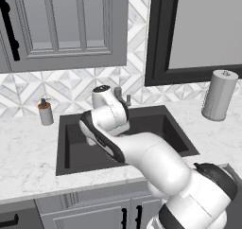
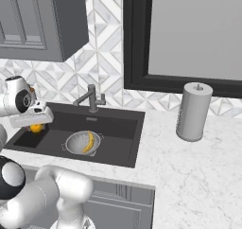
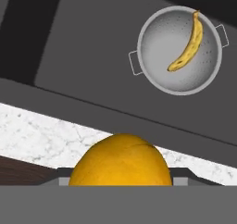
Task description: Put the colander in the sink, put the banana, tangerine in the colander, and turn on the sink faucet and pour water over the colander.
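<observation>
The tangerine (image 3: 121, 159) is deep orange. The banana (image 3: 189, 45) is yellow with brown tips, inside the silver-grey perforated colander (image 3: 159, 42). The sink (image 2: 120, 128) is nearly black; the desk (image 2: 189, 171) is white marble veined grey.

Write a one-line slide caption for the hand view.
Gripper carries the tangerine above the dark sink, where the colander already holds the banana.

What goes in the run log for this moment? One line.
tangerine: held in jaws, over sink | banana: in colander | faucet: untouched
</observation>
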Tool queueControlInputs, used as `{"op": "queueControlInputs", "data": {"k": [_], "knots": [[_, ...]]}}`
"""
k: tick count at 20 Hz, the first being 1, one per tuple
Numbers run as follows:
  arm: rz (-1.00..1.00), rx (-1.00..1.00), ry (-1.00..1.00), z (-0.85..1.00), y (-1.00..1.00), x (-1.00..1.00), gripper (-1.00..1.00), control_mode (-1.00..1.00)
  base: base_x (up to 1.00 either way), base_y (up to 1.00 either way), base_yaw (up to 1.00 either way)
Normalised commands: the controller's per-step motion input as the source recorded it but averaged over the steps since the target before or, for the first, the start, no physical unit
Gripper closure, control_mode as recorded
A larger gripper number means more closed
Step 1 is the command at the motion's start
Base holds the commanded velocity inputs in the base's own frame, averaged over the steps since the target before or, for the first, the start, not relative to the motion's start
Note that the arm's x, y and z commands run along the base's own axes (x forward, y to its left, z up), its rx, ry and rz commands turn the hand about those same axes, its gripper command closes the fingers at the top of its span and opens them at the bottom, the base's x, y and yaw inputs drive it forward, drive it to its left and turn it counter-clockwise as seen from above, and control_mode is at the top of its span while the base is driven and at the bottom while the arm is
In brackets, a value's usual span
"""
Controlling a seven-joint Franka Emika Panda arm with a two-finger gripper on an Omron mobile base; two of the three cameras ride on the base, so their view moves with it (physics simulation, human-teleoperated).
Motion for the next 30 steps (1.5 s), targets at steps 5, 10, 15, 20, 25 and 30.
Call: {"op": "queueControlInputs", "data": {"k": [5, 10, 15, 20, 25, 30], "knots": [[0.20, 0.06, 0.00, 0.00, -0.85, -0.01, 1.00, -1.00, 0.00, 0.00, 0.00], [0.10, 0.14, 0.00, 0.00, -0.89, 0.00, 1.00, -1.00, 0.00, 0.00, 0.00], [0.03, 0.25, 0.00, 0.00, -0.89, 0.08, 1.00, -1.00, 0.00, 0.00, 0.00], [0.00, 0.29, 0.02, 0.00, -0.83, 0.43, 1.00, -1.00, 0.00, 0.00, 0.00], [0.00, 0.28, 0.10, -0.09, -0.53, 0.70, 1.00, -1.00, 0.00, 0.00, 0.00], [0.00, 0.15, 0.09, -0.22, 0.12, 0.87, 1.00, -1.00, 0.00, 0.00, 0.00]]}}
